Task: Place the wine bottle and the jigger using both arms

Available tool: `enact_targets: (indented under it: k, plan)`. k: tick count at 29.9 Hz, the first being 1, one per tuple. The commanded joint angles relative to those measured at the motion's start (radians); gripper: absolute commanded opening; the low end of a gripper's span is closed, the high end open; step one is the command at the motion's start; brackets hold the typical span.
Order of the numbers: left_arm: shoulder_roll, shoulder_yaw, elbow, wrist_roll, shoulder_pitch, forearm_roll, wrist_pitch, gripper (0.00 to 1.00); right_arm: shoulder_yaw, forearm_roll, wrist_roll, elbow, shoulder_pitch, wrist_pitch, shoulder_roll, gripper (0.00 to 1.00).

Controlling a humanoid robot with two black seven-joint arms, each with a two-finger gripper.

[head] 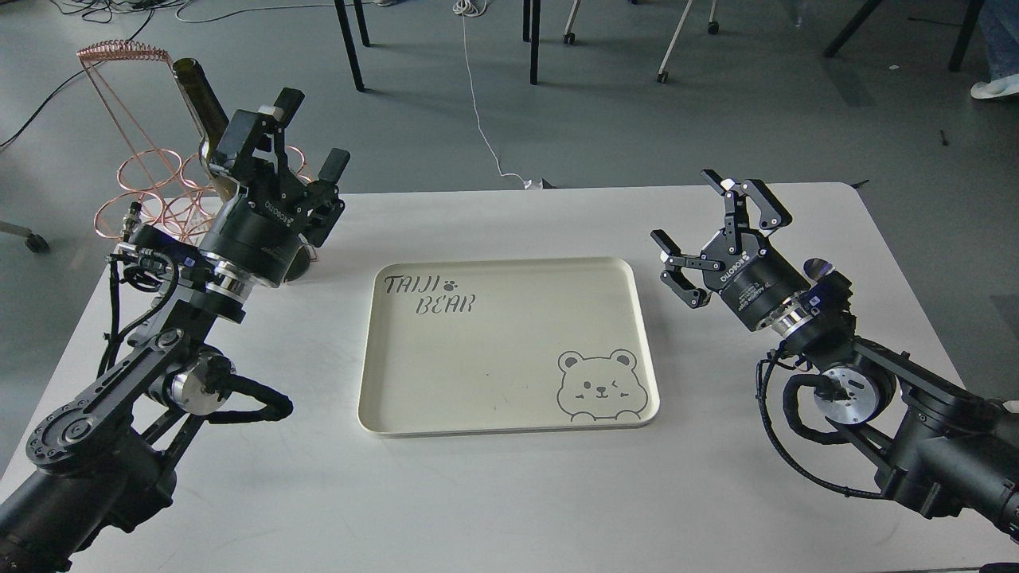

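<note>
The dark olive-green wine bottle stands in a copper wire rack at the table's back left; only its neck and shoulder show behind my left arm. My left gripper is open and empty, just right of the bottle's neck, apart from it. The silver jigger stands at the right of the table, mostly hidden behind my right wrist. My right gripper is open and empty, left of the jigger, above the table.
A cream tray with "TAIJI BEAR" lettering and a bear drawing lies at the table's centre, with nothing in it. Chair and table legs and a white cable are on the floor beyond the far edge.
</note>
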Motion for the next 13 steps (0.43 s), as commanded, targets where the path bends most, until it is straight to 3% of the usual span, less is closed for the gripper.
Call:
enact_targets:
  k: [1,13]
  plan:
    - [-0.032,-0.039,0.006,0.001,0.061,0.000,-0.002,0.98,0.001,0.001,0.000,0.000,-0.002,0.000,0.015,0.99]
    - [-0.064,-0.068,0.027,0.005,0.115,-0.001,-0.010,0.98,-0.001,-0.001,0.000,-0.049,-0.010,0.000,0.061,0.99]
